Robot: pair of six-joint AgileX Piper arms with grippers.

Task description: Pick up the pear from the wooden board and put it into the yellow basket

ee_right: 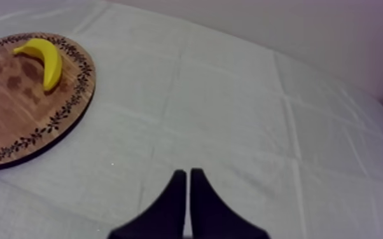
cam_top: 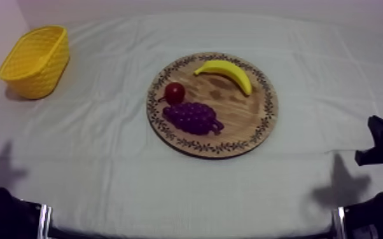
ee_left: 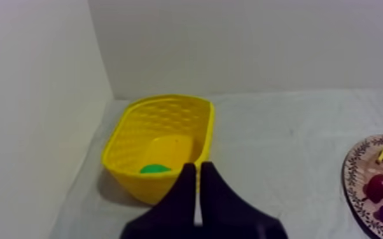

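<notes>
One grape bunch (cam_top: 193, 117), one small red fruit (cam_top: 175, 93), one banana (cam_top: 227, 72), one pear (ee_left: 155, 169)

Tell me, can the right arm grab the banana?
Probably yes. The banana lies uncovered on the wooden board, toward that arm's side, and only cloth lies between it and the right gripper, whose shut fingers must open first.

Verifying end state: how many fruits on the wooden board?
3: banana at the far side, small red fruit at the board's left rim, grapes just nearer. None looks hidden.
</notes>
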